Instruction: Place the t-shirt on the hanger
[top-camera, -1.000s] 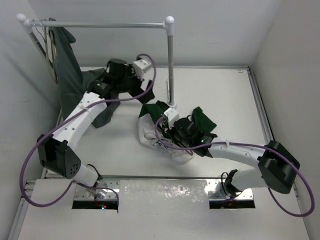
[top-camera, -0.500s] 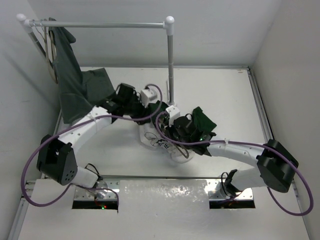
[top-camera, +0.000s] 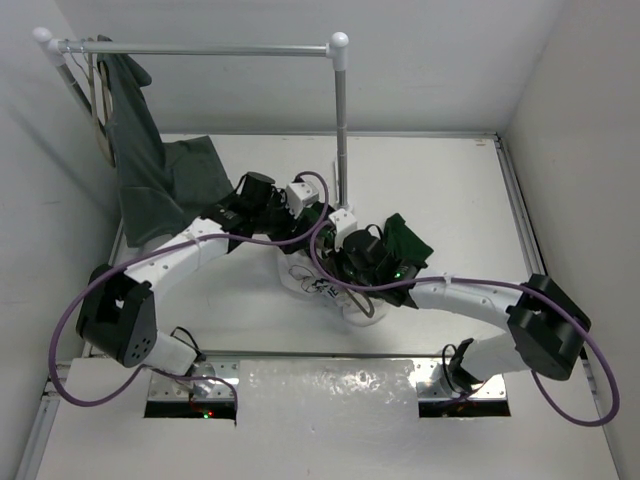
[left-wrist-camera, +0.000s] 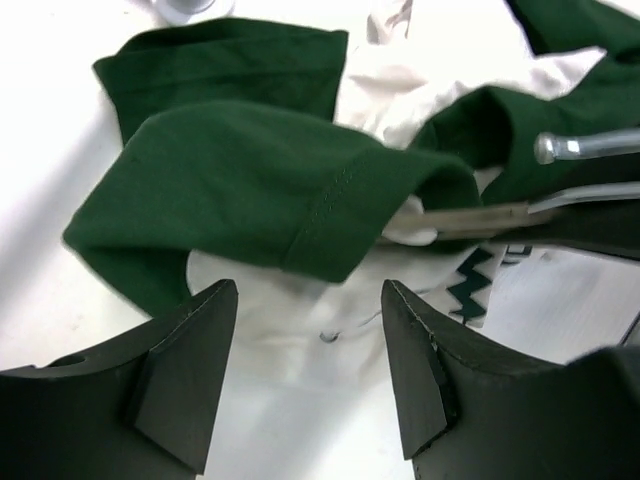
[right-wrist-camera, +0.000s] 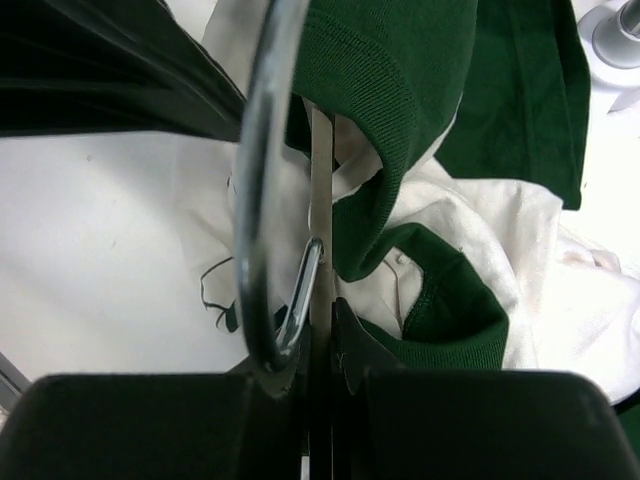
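Note:
The t-shirt (top-camera: 322, 282) lies crumpled at the table's middle, dark green with a white panel. My right gripper (top-camera: 345, 252) sits over it, shut on the hanger (right-wrist-camera: 320, 190), a thin brownish-grey strip that runs up under the green collar (right-wrist-camera: 400, 100). The hanger's metal hook (right-wrist-camera: 258, 190) curves in front of the right gripper (right-wrist-camera: 325, 312). My left gripper (top-camera: 312, 212) hovers at the shirt's far edge. In the left wrist view it (left-wrist-camera: 310, 345) stands open over white fabric, nothing between its fingers (left-wrist-camera: 185, 375), with a green sleeve (left-wrist-camera: 250, 180) just ahead and the hanger (left-wrist-camera: 470, 217) to the right.
A clothes rail (top-camera: 200, 48) on a metal pole (top-camera: 341, 130) stands at the back. A dull grey-green garment (top-camera: 145, 165) hangs from its left end and spills onto the table. The pole's base (top-camera: 344, 212) is right behind the t-shirt.
My left arm came down to the t-shirt's far edge. Its jaws narrowed, then widened again. The right gripper kept its hold on the hanger.

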